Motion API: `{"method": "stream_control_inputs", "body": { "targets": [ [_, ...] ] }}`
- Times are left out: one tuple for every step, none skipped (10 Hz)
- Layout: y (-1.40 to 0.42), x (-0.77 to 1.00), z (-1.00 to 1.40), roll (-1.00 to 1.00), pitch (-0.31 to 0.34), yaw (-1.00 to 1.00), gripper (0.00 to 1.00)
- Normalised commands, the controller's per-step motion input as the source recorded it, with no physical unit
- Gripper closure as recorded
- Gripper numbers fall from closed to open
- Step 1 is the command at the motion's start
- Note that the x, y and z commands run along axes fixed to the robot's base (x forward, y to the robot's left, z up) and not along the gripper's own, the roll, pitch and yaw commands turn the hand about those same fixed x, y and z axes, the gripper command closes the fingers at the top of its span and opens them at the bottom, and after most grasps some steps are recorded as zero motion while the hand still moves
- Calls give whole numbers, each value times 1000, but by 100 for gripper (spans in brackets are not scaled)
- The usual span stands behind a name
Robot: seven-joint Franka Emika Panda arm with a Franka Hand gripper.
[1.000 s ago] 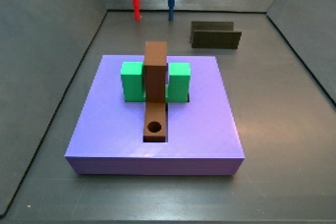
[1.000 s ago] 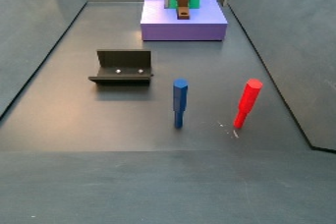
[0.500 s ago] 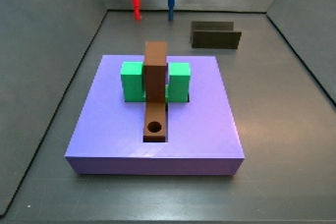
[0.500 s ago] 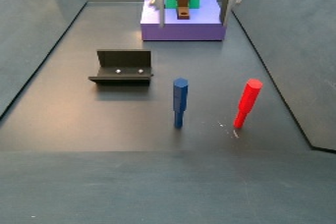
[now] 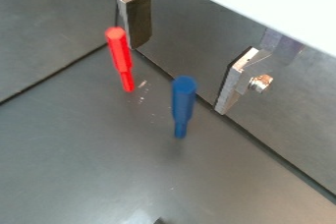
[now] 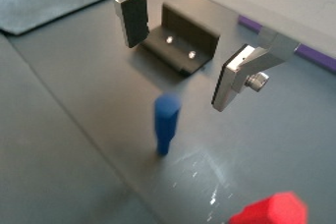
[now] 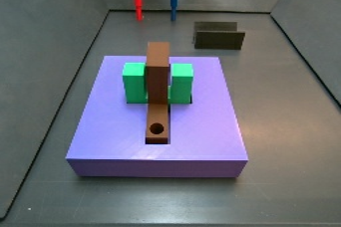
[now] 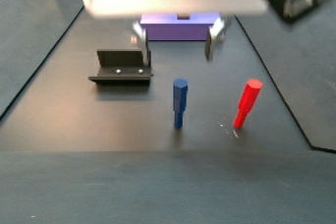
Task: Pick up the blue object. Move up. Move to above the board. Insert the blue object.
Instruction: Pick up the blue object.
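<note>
The blue object (image 8: 180,103) stands upright on the dark floor, with the similar red stick (image 8: 247,104) beside it. My gripper (image 8: 179,43) is open and empty, hanging above and behind the blue object. In both wrist views the blue object (image 5: 183,105) (image 6: 165,125) stands below the gap between my fingers (image 5: 239,79), apart from both. The brown board (image 7: 159,92) lies on the purple platform (image 7: 200,149) between two green blocks (image 7: 136,82); its round hole (image 7: 158,129) is near one end. In a side view the blue object (image 7: 173,0) stands at the far end of the floor.
The fixture (image 8: 122,67) stands on the floor beside the pegs and also shows in a wrist view (image 6: 184,41). The red stick (image 5: 121,58) is well away from both fingers. Dark walls enclose the floor.
My gripper has moved down and across toward the two pegs and now hangs over the floor near the blue object. The pegs and board have not moved.
</note>
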Motion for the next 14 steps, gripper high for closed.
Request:
{"method": "stream_control_inputs", "body": {
  "targets": [
    [317, 6, -554, -110, -54, -83, 0],
    [311, 0, -589, -97, -66, -129, 0],
    [180, 0, -497, -93, -63, -126, 0],
    [109, 6, -483, -56, -43, -114, 0],
    [11, 31, -383, -49, -24, -117, 0],
    [0, 0, -211, 0, 0, -117, 0],
    [0, 0, -206, 0, 0, -106, 0],
    [0, 0, -149, 0, 0, -94, 0],
    [0, 0, -94, 0, 0, -117, 0],
    [0, 0, -63, 0, 0, -140, 0],
    [0, 0, -20, 0, 0, -137, 0],
    [0, 0, 0, 0, 0, -106, 0],
    [0, 0, 0, 0, 0, -123, 0],
    [0, 0, 9, 10, 10, -140, 0]
  ]
}}
